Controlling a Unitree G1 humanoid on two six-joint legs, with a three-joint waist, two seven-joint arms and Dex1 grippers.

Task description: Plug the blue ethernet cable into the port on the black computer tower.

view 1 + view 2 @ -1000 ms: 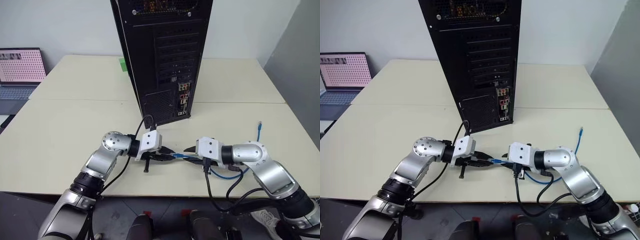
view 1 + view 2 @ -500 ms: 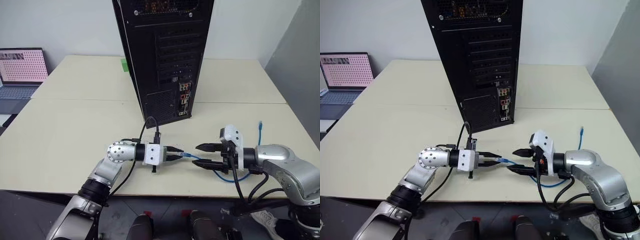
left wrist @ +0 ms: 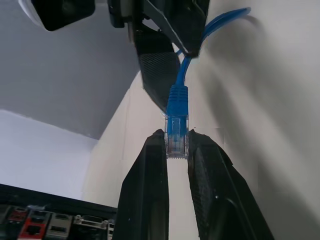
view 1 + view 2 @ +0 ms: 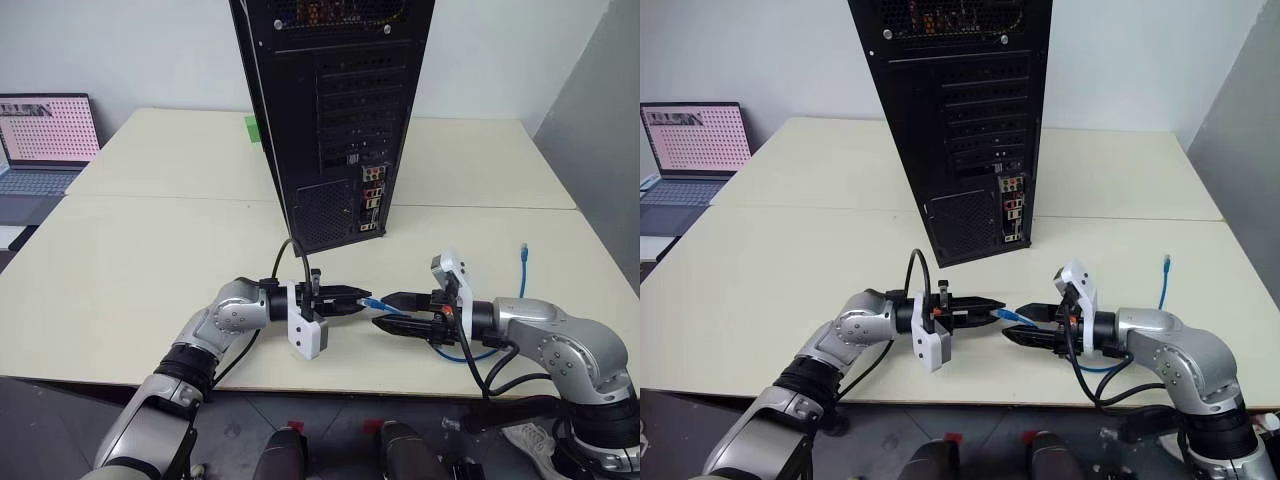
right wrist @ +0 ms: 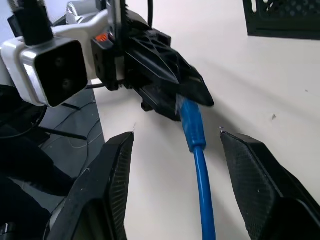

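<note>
The blue ethernet cable (image 4: 372,303) has its clear plug (image 3: 176,135) pinched between the fingers of my left gripper (image 4: 358,298), just above the table's front edge. From there the cable passes between the spread fingers (image 5: 260,175) of my right gripper (image 4: 382,310), which is open around it without touching. It then loops under my right arm, and its far end (image 4: 521,255) lies on the table at the right. The black computer tower (image 4: 340,110) stands upright behind the grippers. Its socket cluster with the port (image 4: 369,203) faces me, low on the rear face.
A grey laptop (image 4: 40,140) sits open at the far left edge. A small green object (image 4: 250,127) peeks out behind the tower. The cream table (image 4: 150,240) has a seam running across it level with the tower's base.
My right gripper has opened around the cable. Both wrists have rolled. My left gripper still holds the plug.
</note>
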